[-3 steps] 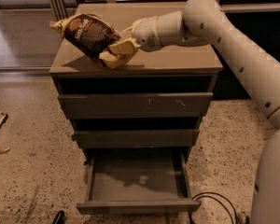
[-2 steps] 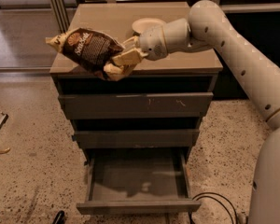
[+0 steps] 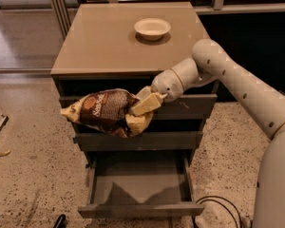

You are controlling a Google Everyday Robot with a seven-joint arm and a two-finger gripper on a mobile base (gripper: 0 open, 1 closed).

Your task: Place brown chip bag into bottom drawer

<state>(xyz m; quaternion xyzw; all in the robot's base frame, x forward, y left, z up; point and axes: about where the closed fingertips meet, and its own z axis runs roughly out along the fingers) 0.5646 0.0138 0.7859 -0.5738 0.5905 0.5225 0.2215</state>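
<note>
Descent is the step in hand, as I judge it: the gripper [image 3: 142,109] is clamped on the right end of the brown chip bag [image 3: 103,111] and holds it in the air in front of the cabinet [image 3: 104,42], at the height of the closed drawer fronts. The bag lies almost level, with its free end pointing left, and it touches nothing else. Below it the bottom drawer [image 3: 142,186] stands pulled out toward the near side, with its floor bare. To do this well, I think the arm should first bring the bag a little to the right and nearer, because the left tip seems to hang past the left wall of the drawer. After that it should go down slowly, keep the bag away from the front above, and let go only when the bag is low between the side walls. A glossy bag can slip or tip, so a low release is safer. I count one bag, one white bowl [image 3: 152,28] on the far part of the cabinet top, one open drawer, two closed drawer fronts [image 3: 180,108] above it, and one arm with one gripper.
</note>
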